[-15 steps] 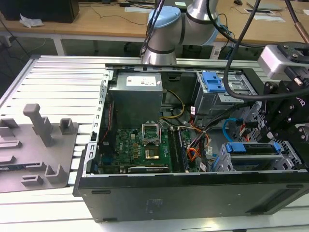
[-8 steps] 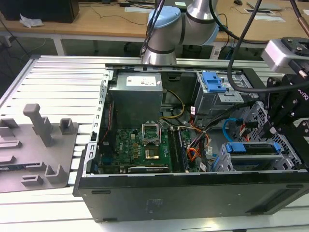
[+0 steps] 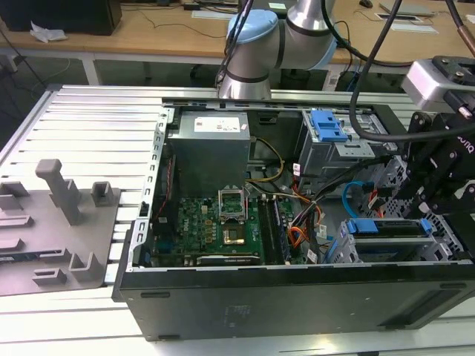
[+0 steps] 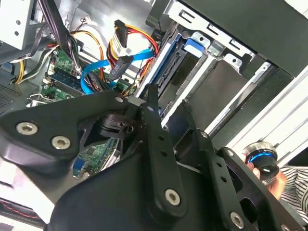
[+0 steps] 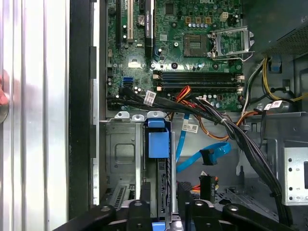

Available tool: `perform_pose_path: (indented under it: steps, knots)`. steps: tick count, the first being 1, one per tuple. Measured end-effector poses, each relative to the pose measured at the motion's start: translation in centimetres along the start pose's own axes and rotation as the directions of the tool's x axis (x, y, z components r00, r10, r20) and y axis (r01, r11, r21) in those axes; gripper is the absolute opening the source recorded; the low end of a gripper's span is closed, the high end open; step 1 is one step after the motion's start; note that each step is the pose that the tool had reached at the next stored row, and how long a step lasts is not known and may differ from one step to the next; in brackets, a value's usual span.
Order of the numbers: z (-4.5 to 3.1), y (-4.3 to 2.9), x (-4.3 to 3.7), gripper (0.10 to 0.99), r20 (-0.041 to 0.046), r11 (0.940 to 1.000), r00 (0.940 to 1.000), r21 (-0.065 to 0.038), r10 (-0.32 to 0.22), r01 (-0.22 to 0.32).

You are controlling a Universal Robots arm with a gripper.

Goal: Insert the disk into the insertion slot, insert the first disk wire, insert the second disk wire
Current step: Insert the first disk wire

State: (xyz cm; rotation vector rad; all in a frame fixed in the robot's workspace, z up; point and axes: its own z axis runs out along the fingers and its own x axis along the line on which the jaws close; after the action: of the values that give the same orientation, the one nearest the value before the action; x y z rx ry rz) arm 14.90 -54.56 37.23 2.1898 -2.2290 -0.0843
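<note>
Toward the exterior view's right end of the open computer case [image 3: 297,300], which sits on the slotted aluminium bench [image 3: 82,119]: black gripper [image 3: 438,219] down over the drive cage. Disk [image 3: 387,227] stands on edge in the insertion slot [image 5: 124,154], blue carrier uppermost, silver cage walls on either side.

First wrist view looks along the disk. Carrier tab points toward the motherboard [image 5: 192,29]; gripper is at the opposite end, jaws in the air above and behind the carrier's end. They are not holding it.

Second disk wire [image 5: 182,139] loops just beside the cage, its dark plug hanging free, apart from the disk. Black cable bundle [image 5: 243,144] drapes across the same gap. Grey bay with blue caddy [image 3: 326,126] is well apart, at the case's far edge.

Judgement: step one done, first disk wire next. Disk is in the slot and released; neither wire plugged. The first wire calls for a straight push onto the disk, no tilt, other cables kept out of the way.
</note>
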Motion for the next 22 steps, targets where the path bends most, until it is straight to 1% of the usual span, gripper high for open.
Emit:
perform_pose_path:
  steps: [2, 3, 5, 8, 9, 12, 14, 17, 21, 22]
  knots:
    - [0.0, 0.01, -0.15, 0.361, -0.0001, 1.0, 1.0, 0.0, 0.0, 0.0]
    - [0.03, 0.01, -0.65, 0.361, 0.0001, 1.0, 1.0, 0.0, 0.0, 0.0]
    - [0.07, 0.04, -2.19, 0.361, 0.0001, 1.0, 1.0, 0.0, 0.0, 0.0]
    - [0.18, 0.05, -3.34, 0.361, 0.0, 1.0, 1.0, 0.0, 0.0, 0.0]
    - [0.34, 0.05, -3.57, 0.361, -0.0001, 1.0, 1.0, 0.0, 0.0, 0.0]
    - [1.2, 0.02, -4.28, 0.361, -0.0001, 1.0, 1.0, 0.0, 0.0, 0.0]
    - [1.45, 0.01, -4.3, 0.361, 0.0, 1.0, 1.0, 0.0, 0.0, 0.0]
    - [2.09, -0.02, -4.29, 0.361, -0.0021, 1.0, 1.0, 0.0, 0.0, 0.0]
    - [2.22, -0.03, -4.29, 0.361, -0.0027, 1.0, 1.0, 0.0, 0.0, 0.0]
    - [2.22, -0.03, -4.28, 0.345, -0.0026, 1.0, 1.0, 0.0, 0.0, 0.0]
